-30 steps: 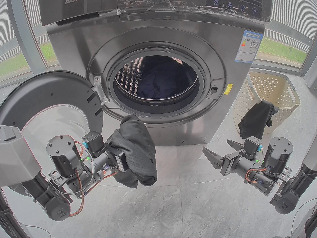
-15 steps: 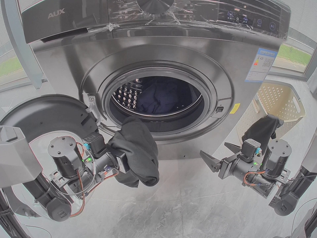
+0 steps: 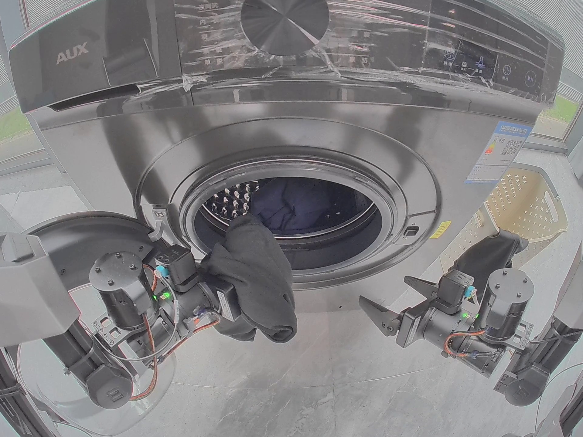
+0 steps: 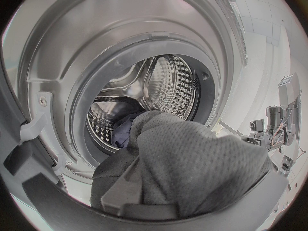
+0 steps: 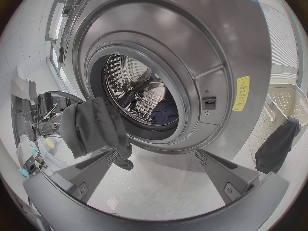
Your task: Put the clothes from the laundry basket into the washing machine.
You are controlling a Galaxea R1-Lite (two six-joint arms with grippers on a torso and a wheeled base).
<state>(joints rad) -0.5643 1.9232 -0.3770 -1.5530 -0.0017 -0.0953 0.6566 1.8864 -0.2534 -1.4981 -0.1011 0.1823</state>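
Two garments matter here. In the head view, the left gripper (image 3: 234, 298) pinches a grey garment (image 3: 258, 274) that hangs just outside the washing machine (image 3: 303, 122), at the lower edge of its opening. The right gripper (image 3: 398, 301) is spread and empty near the basket (image 3: 528, 207), where a dark garment (image 3: 489, 256) drapes over the rim. In the left wrist view, the cloth bunches before the drum (image 4: 163, 84), which holds a blue garment (image 4: 123, 132). I would lift the bundle over that edge and push deep before letting go. In the right wrist view, its lower end dangles below the opening, so raise first.
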